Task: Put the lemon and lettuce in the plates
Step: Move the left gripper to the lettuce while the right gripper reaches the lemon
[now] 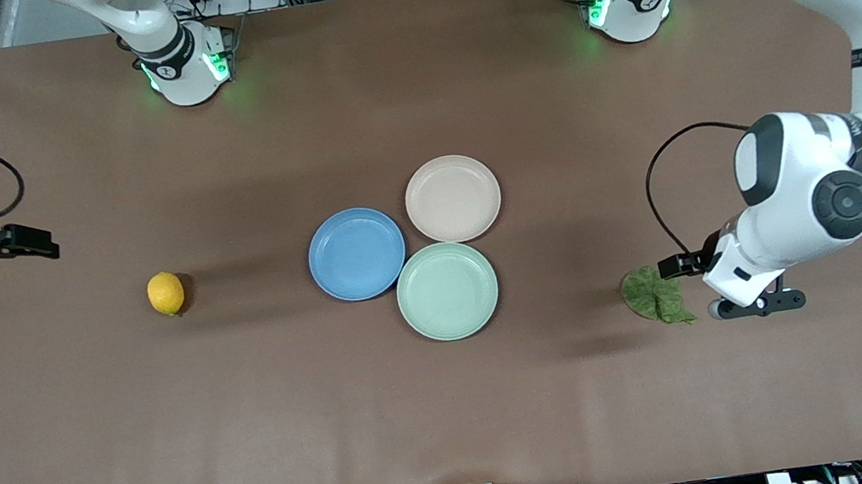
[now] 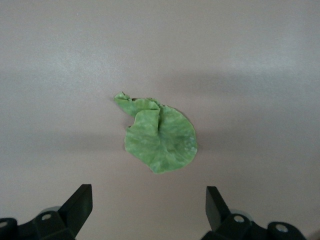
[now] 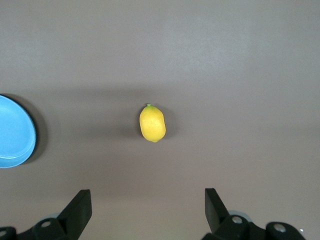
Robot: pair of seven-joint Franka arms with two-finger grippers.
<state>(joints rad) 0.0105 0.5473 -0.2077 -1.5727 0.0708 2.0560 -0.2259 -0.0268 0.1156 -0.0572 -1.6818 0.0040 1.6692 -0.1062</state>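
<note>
Brown tabletop (image 1: 455, 422) fills nearly the whole front view, with the two arm bases along the top edge. At the far left edge of that frame, a little above mid-height, the right pincer (image 1: 23, 243) hangs over bare tabletop; its own wrist view shows its fingers (image 3: 80, 207) spread wide apart with nothing between them. Just right of it and slightly lower in the frame, the lemon (image 1: 166, 293) lies alone on the tabletop, well apart from the plates. In the centre of the frame three plates cluster with rims touching or nearly so: the blue plate (image 1: 357, 253) leftmost, the beige-pink plate (image 1: 453, 198) above and to its right, and the mint-green plate (image 1: 447, 291) lowest of the three. All three look empty. Further right, at lower right of centre, the lettuce (image 1: 656, 295) lies flat on the tabletop, its pointed tip toward the bottom right. The left pincer (image 1: 684, 265) is at the leaf's upper right edge; the front view does not settle its height above the tabletop. In the left wrist view its fingers (image 2: 80, 202) stand wide apart, the leaf lying clear of them.
</note>
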